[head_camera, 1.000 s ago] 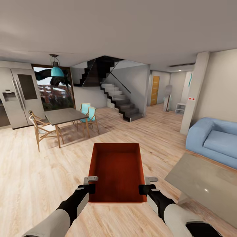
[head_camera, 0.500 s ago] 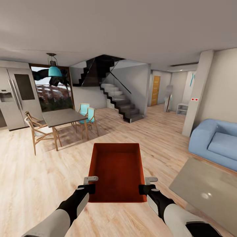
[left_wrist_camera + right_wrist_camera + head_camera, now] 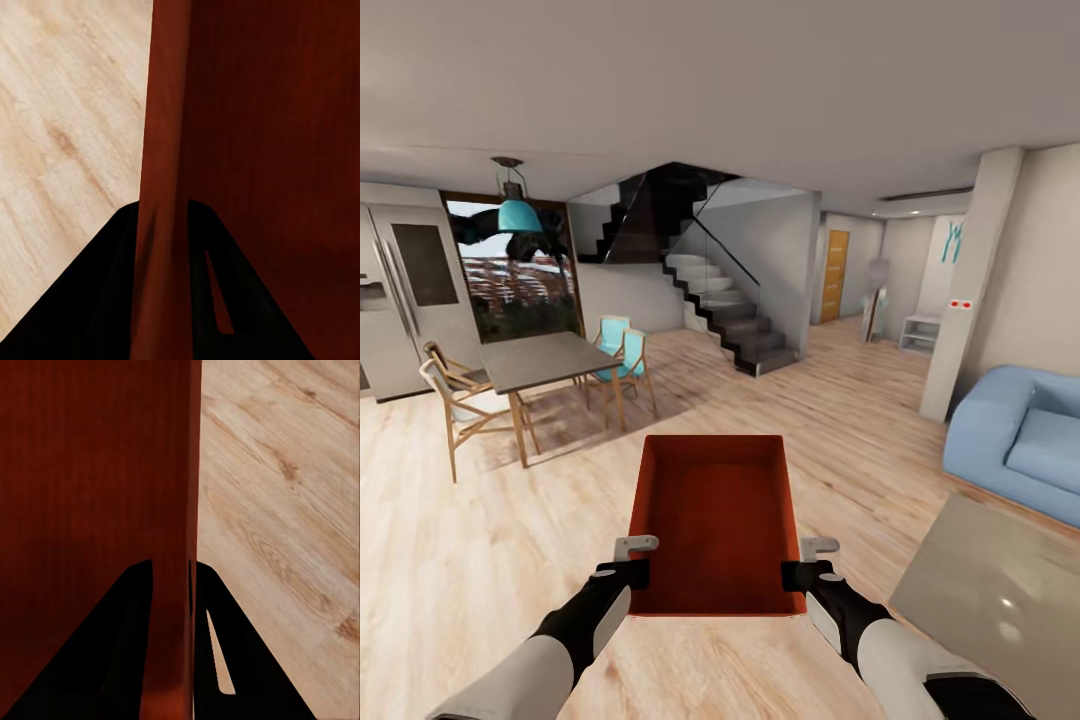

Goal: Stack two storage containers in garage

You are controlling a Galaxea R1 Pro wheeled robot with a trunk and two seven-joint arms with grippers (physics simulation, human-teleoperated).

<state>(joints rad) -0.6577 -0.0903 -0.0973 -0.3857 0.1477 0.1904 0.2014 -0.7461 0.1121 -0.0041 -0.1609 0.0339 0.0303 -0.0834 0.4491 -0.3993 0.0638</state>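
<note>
Head view: orange-red, shallow, open-top storage container [image 3: 715,520], empty; left gripper [image 3: 628,562] and right gripper [image 3: 807,563] each clamp a side wall above wood-plank floor [image 3: 450,540].

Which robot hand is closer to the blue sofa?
Right. The right gripper clamps the storage container's wall on the blue sofa's side; the left gripper clamps the opposite wall, farther away.
</note>
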